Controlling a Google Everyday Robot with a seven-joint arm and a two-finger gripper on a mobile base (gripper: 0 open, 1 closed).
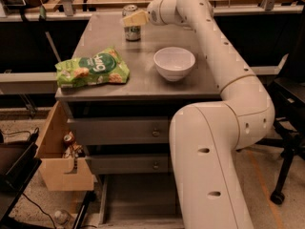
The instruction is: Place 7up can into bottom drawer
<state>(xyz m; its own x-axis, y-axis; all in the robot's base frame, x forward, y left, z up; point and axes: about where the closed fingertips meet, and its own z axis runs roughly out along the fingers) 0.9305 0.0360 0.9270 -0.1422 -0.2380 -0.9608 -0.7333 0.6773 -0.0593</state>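
The 7up can (131, 28) stands upright at the far side of the grey cabinet top (143, 82), silver with green markings. My gripper (135, 18) is at the can's upper part, reaching in from the right at the end of the long white arm (224, 61), and it partly covers the can. The bottom drawer (136, 194) is pulled out at the foot of the cabinet and shows a flat grey floor. My arm's lower link hides its right part.
A green snack bag (93, 67) lies front left on the top and a white bowl (174, 62) sits at centre right. Two knobbed drawers (156, 133) are shut. A tan wooden box (59, 168) holding a red-topped can (69, 138) hangs at the cabinet's left. A black chair (290, 109) stands to the right.
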